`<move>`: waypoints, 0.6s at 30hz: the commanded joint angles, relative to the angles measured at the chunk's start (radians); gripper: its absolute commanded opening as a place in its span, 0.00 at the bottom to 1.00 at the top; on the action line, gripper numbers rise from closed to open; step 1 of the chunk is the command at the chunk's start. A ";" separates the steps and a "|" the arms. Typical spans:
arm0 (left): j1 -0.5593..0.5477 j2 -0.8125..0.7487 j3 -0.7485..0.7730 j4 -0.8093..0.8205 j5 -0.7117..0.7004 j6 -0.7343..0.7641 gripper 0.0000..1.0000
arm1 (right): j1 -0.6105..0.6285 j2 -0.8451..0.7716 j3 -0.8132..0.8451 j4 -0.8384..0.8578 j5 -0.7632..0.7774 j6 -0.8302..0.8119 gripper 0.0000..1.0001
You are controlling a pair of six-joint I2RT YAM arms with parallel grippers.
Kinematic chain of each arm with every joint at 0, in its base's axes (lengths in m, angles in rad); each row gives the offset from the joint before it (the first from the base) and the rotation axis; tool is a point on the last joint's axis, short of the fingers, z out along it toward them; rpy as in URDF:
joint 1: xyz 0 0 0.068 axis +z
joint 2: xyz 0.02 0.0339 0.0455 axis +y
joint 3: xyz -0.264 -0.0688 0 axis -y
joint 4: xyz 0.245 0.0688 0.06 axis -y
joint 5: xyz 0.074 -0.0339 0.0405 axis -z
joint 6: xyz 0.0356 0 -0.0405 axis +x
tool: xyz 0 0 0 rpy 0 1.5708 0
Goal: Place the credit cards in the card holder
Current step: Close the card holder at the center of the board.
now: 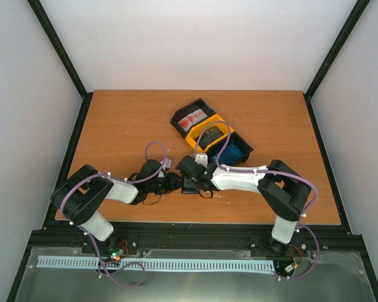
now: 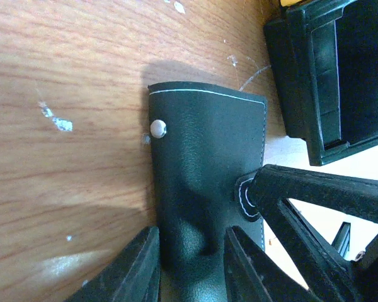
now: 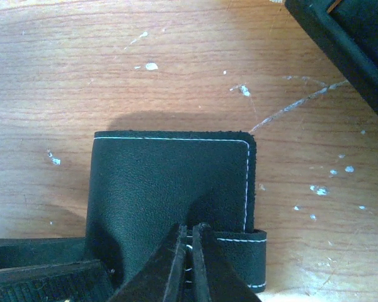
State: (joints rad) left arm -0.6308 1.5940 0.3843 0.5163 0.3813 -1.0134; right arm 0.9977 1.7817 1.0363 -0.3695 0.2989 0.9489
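Note:
The black card holder [image 3: 167, 182] lies folded shut on the wooden table, white stitching along its edges. Its clasp tab [image 3: 246, 251] wraps round the right edge. My right gripper [image 3: 190, 228] is shut on that tab, the fingertips almost touching. My left gripper [image 2: 192, 270] grips the card holder [image 2: 205, 157] at its near end, a finger on either side of the dented leather. In the top view both grippers [image 1: 175, 184] [image 1: 190, 173] meet over the card holder [image 1: 190, 187]. The credit cards stay in the bins: a red-and-white one [image 1: 192, 119] and a blue one [image 1: 234, 153].
The joined black-yellow-black bins [image 1: 211, 133] sit just beyond the grippers, angled towards the back left. One black bin wall [image 2: 327, 75] stands close to the card holder's right side. A corner of a black bin [image 3: 353, 44] also shows at the upper right of the right wrist view.

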 commanded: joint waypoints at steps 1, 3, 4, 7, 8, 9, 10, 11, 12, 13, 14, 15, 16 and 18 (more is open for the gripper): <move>0.002 0.071 -0.035 -0.208 -0.060 -0.004 0.31 | 0.001 0.023 -0.025 -0.033 -0.048 0.004 0.06; 0.003 0.072 -0.035 -0.207 -0.060 -0.004 0.31 | 0.001 0.010 -0.026 -0.032 -0.049 -0.002 0.06; 0.002 0.074 -0.035 -0.207 -0.060 -0.005 0.31 | 0.002 0.004 -0.024 -0.032 -0.050 -0.005 0.06; 0.002 0.079 -0.032 -0.207 -0.060 -0.006 0.31 | 0.002 -0.014 -0.024 -0.034 -0.048 -0.010 0.07; 0.003 0.083 -0.032 -0.207 -0.059 -0.007 0.31 | 0.002 -0.017 -0.024 -0.036 -0.047 -0.011 0.08; 0.002 0.086 -0.032 -0.207 -0.060 -0.008 0.31 | 0.003 -0.022 -0.025 -0.038 -0.047 -0.012 0.08; 0.002 0.089 -0.030 -0.207 -0.060 -0.008 0.31 | 0.004 -0.025 -0.026 -0.040 -0.048 -0.011 0.08; 0.002 0.093 -0.029 -0.207 -0.060 -0.008 0.31 | 0.004 -0.027 -0.029 -0.040 -0.049 -0.011 0.08; 0.003 0.095 -0.029 -0.207 -0.059 -0.008 0.31 | 0.005 -0.028 -0.028 -0.042 -0.051 -0.012 0.08; 0.002 0.096 -0.030 -0.207 -0.061 -0.009 0.31 | 0.005 -0.030 -0.030 -0.043 -0.053 -0.012 0.08; 0.002 0.097 -0.030 -0.208 -0.063 -0.010 0.31 | 0.007 -0.031 -0.031 -0.042 -0.054 -0.011 0.08; 0.003 0.096 -0.031 -0.209 -0.066 -0.010 0.31 | 0.007 -0.032 -0.031 -0.044 -0.056 -0.010 0.08; 0.003 0.096 -0.031 -0.210 -0.067 -0.011 0.31 | 0.008 -0.032 -0.031 -0.048 -0.056 -0.007 0.08; 0.003 0.095 -0.032 -0.213 -0.069 -0.012 0.31 | 0.011 -0.035 -0.030 -0.053 -0.052 -0.005 0.08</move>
State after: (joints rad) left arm -0.6292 1.6165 0.3965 0.5316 0.3889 -1.0157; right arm 0.9974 1.7638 1.0248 -0.3801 0.2787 0.9394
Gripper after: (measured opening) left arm 0.313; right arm 0.082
